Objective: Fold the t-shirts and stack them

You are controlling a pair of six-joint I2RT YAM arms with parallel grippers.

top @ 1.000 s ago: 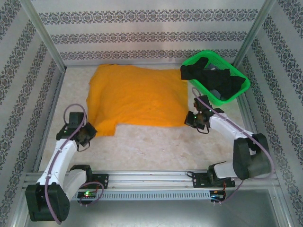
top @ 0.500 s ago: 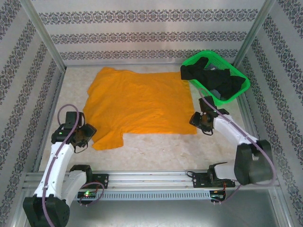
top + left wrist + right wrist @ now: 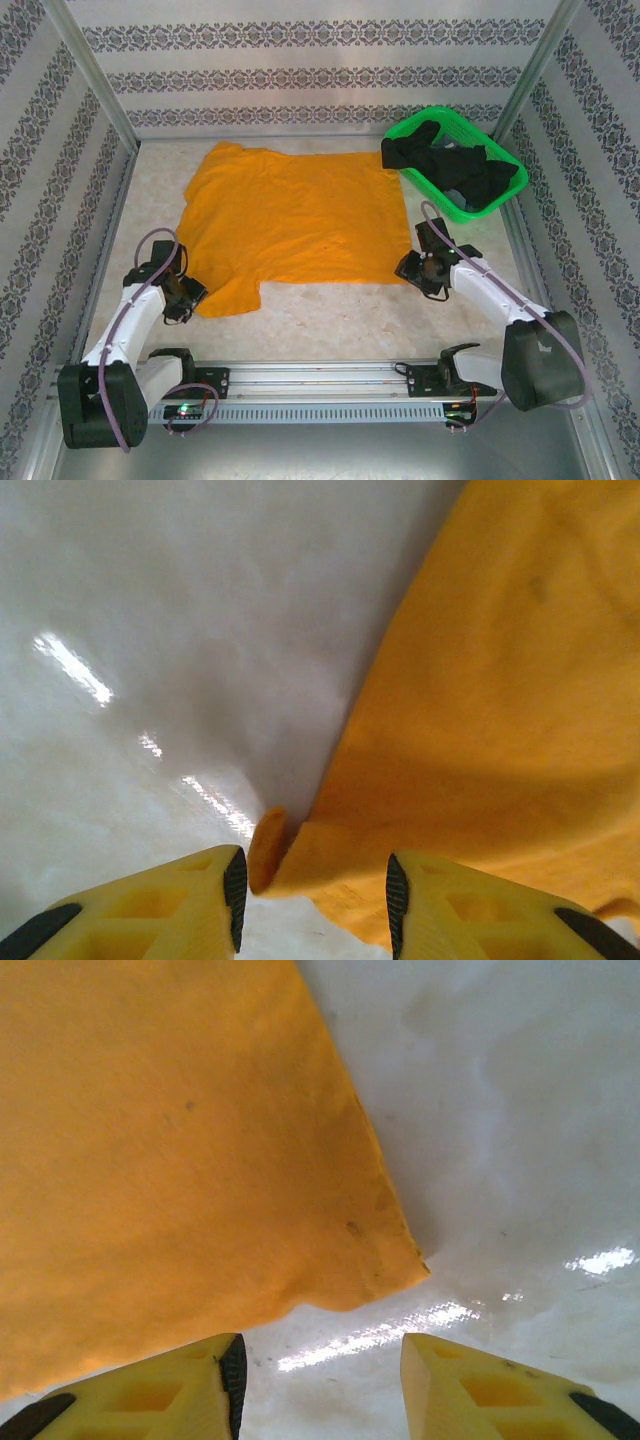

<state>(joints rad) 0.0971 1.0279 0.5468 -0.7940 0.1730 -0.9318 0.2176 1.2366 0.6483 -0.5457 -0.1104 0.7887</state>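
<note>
**Mustard cloth lies flat, both jaws open at its near corners**

Mustard-orange and limp, the t-shirt (image 3: 300, 215) is spread over the middle of the bench (image 3: 330, 312), and the two arms sit at its near edge. The left gripper (image 3: 185, 297) is low at the near-left flap. In the left wrist view its jaws stand apart, with a small curled lip of the cloth (image 3: 500, 680) lying just ahead of the gap (image 3: 312, 880) and nothing pinched. The right gripper (image 3: 418, 268) is at the near-right corner, jaws likewise parted (image 3: 320, 1360). That corner of the shirt (image 3: 150, 1140) rests flat on the glossy surface just ahead of them.

The cloth looks light and thin, with no stiffness of its own. It will likely sag and trail wherever it is not held, and it may slide easily on the shiny bench. A fair hold would be the two near corners at once, pinching hem or seam where the fabric is doubled. The curled lip on the left offers an edge to get under. The flat right corner may need a scooping approach.

Farther back, the black t-shirts (image 3: 470, 175) lie bundled in the green basket (image 3: 452, 117) at the far right, one draped over its rim.
</note>
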